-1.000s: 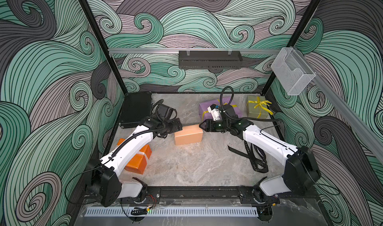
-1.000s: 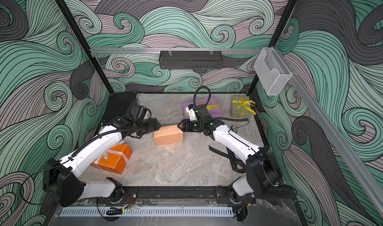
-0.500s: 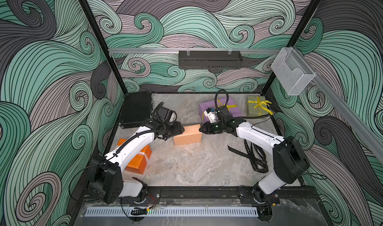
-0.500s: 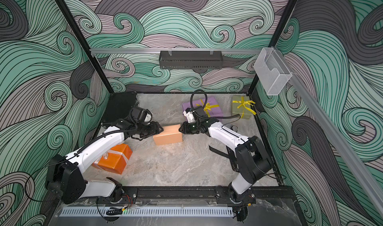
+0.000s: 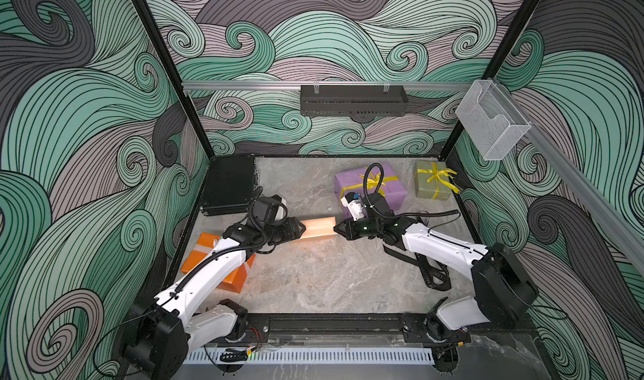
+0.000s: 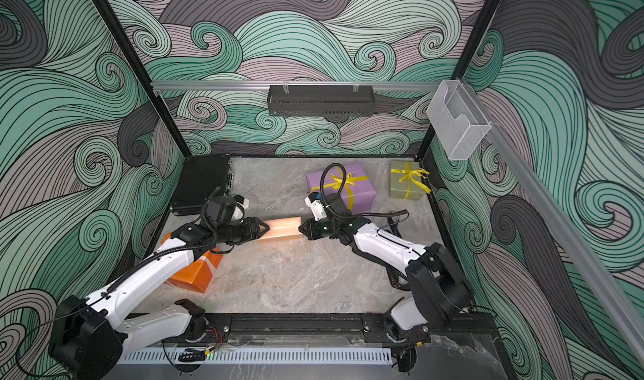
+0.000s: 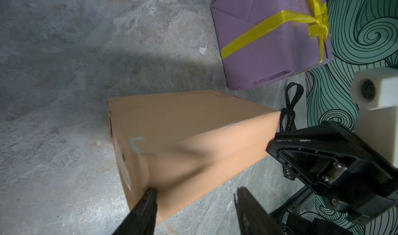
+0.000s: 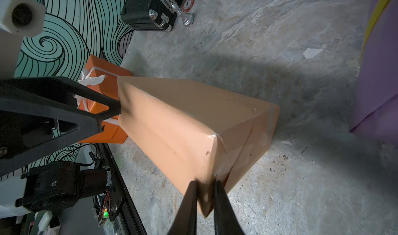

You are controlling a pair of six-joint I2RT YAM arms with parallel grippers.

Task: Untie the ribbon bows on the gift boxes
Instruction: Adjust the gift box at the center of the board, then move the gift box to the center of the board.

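Both top views are looking steeply down, overlapping almost wholly; wrist cameras are closely facing the tan box (image 7: 183, 137) from opposite ends.

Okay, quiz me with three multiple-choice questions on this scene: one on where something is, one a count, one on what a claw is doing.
1. Where does the tan box lie?
A. on top of the orange box
B. between the left claw and the right claw
C. inside the black case

2. How many boxes are tied in yellow?
A. one
B. two
C. four

3. What is the right claw doing?
A. pinching a corner of the tan box
B. hanging wide open over the orange box
C. holding the black ribbon

Answers:
1 B: both top views show a claw at each end of the box.
2 B: only the purple box and the olive box wear a yellow ribbon.
3 A: the right wrist view shows its fingers closed on that corner.
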